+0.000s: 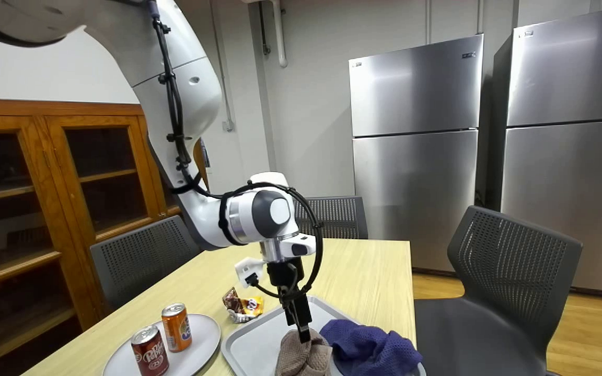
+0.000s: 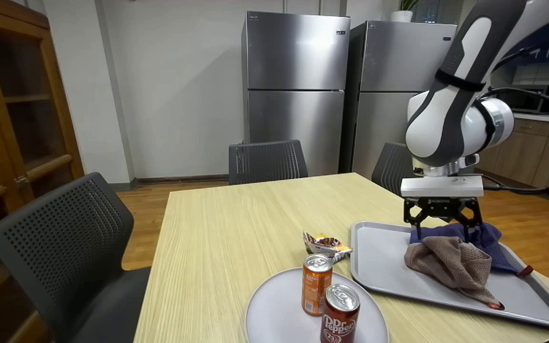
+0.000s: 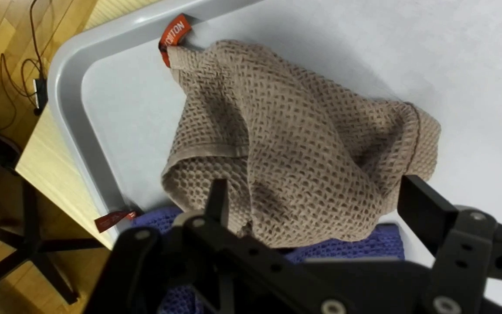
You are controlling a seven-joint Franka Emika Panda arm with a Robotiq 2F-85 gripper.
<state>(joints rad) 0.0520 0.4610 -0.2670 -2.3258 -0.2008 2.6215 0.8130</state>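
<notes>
A crumpled brown waffle-weave cloth (image 3: 303,144) with a red tag lies on a grey tray (image 2: 384,267). Beside it, partly beneath it in the wrist view, is a purple cloth (image 1: 374,347) with a red tag of its own. My gripper (image 2: 442,237) points down just over the brown cloth, its fingers spread wide. In the wrist view the fingertips (image 3: 410,192) stand at either side of the brown cloth's near part, and nothing is pinched between them. Whether a fingertip touches the fabric, I cannot tell.
A round plate (image 2: 274,305) bears an orange can (image 2: 316,286) and a Dr Pepper can (image 2: 340,317). An opened snack wrapper (image 2: 327,246) sits between plate and tray on the wooden table (image 2: 236,224). Chairs (image 1: 505,271) surround the table; two refrigerators (image 1: 416,156) stand behind.
</notes>
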